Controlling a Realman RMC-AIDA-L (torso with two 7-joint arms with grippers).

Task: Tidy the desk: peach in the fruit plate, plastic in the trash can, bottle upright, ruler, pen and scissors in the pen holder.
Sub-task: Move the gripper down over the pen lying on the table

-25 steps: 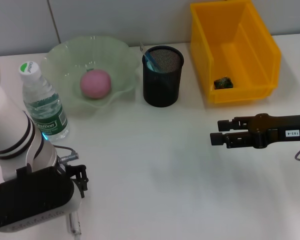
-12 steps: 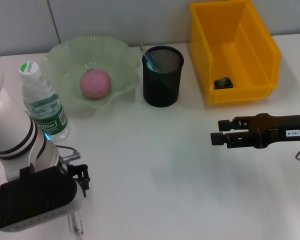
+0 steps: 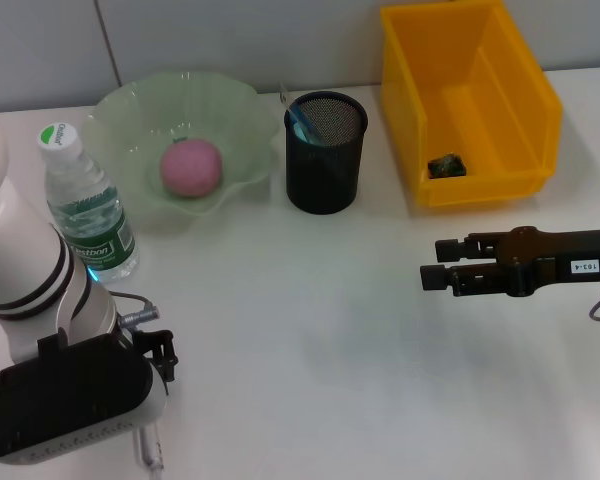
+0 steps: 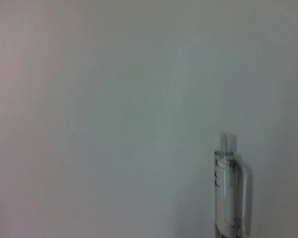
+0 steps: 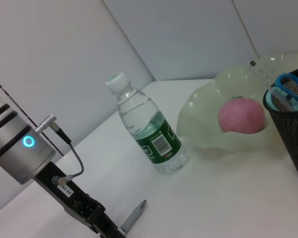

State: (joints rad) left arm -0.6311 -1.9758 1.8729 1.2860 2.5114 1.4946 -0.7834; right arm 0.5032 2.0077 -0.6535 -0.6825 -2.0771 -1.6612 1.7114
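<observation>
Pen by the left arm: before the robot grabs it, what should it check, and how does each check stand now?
1. Pen located: ok, lying on the table below the left gripper.
2. Left fingers around the pen: cannot tell, hidden under the wrist.
3. Pen holder has room: ok, upright, with blue scissors inside.
4. Bottle out of the way: ok, upright beside the left arm.
5. Peach in the plate: ok.
6. Right gripper clear: ok, hanging open over bare table, far from the pen.
</observation>
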